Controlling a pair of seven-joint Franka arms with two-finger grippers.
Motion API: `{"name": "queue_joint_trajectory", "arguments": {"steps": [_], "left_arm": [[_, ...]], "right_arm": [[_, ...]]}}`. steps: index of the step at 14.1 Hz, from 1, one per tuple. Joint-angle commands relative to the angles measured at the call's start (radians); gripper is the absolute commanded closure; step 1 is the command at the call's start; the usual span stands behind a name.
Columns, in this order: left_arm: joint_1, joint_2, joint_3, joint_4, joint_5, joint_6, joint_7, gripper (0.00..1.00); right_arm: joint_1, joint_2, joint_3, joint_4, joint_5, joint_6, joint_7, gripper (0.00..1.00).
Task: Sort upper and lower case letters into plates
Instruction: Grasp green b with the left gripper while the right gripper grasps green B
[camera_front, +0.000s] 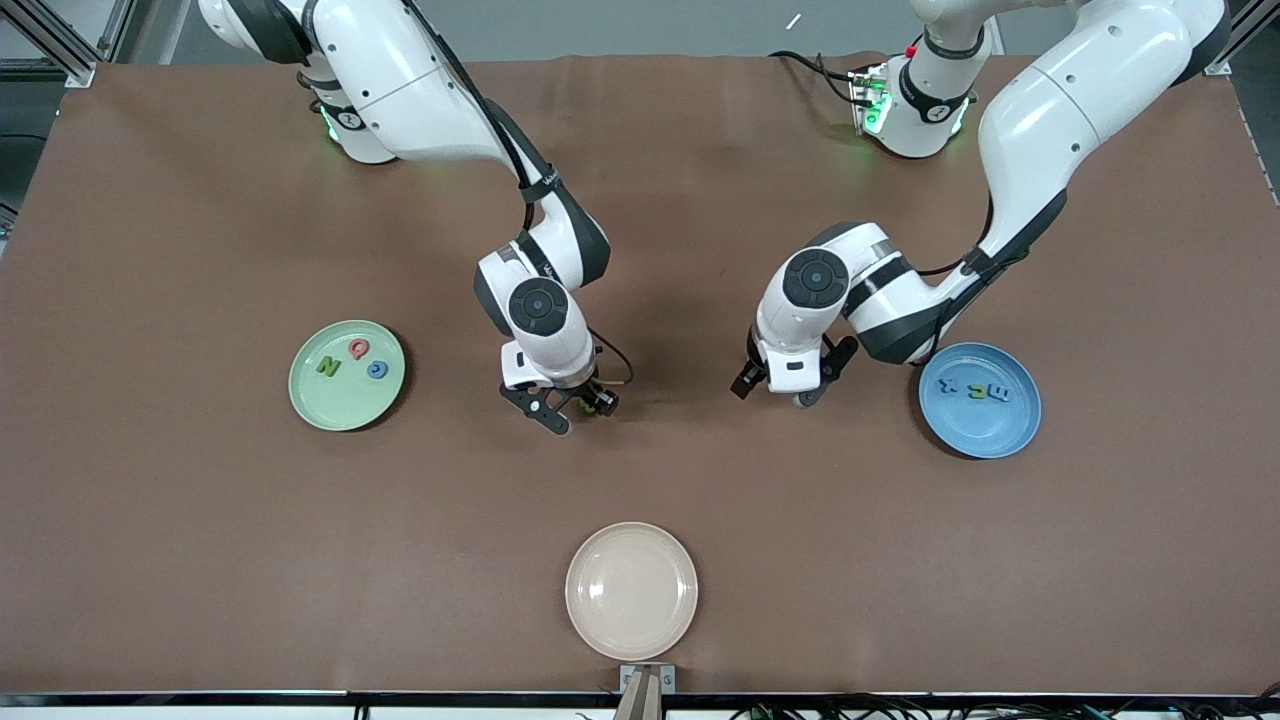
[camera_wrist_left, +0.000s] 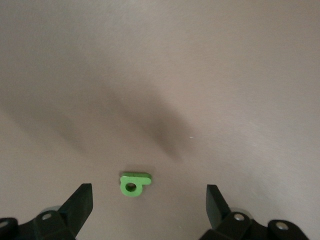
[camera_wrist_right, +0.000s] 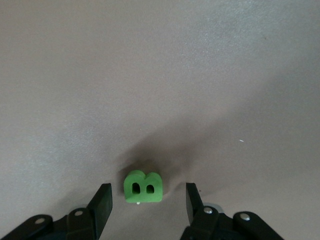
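A green upper case B (camera_wrist_right: 143, 187) stands on the brown table between the fingers of my right gripper (camera_wrist_right: 147, 200). The jaws are open, with a gap on each side of the B. My left gripper (camera_wrist_left: 149, 200) is open wide over the table, and a small green lower case letter (camera_wrist_left: 134, 183) lies flat just ahead of its fingers. In the front view the right gripper (camera_front: 572, 408) and the left gripper (camera_front: 785, 392) are low over the table's middle. The pale green plate (camera_front: 340, 405) holds a green N (camera_front: 328, 367), a red letter (camera_front: 358, 348) and a blue letter (camera_front: 377, 369). The blue plate (camera_front: 985, 430) holds several letters (camera_front: 990, 392).
A cream-white dish (camera_front: 631, 590) with nothing in it sits near the table edge closest to the front camera, between the two plates. The green plate is toward the right arm's end, the blue plate toward the left arm's end.
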Motion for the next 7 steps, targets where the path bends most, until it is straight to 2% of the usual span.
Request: {"name": "queue_joint_trajectory", "arguments": {"steps": [1,3,5,7], "left_arm": [[-0.009,-0.003,0.026,-0.047,0.001,0.065,-0.038,0.0],[-0.013,-0.002,0.037,-0.061,0.001,0.082,-0.04,0.0],[-0.022,0.0,0.049,-0.065,0.006,0.104,-0.04,0.01],[-0.045,0.0,0.077,-0.07,0.027,0.12,-0.052,0.02]], "right_arm": [[0.006,0.019,-0.009,0.009,-0.006,0.019,-0.02,0.43],[0.008,0.021,-0.009,0.009,-0.004,0.021,-0.02,0.44],[0.011,0.024,-0.008,0.009,-0.004,0.024,-0.02,0.5],[0.009,0.025,-0.008,0.009,-0.004,0.024,-0.022,0.7]]}}
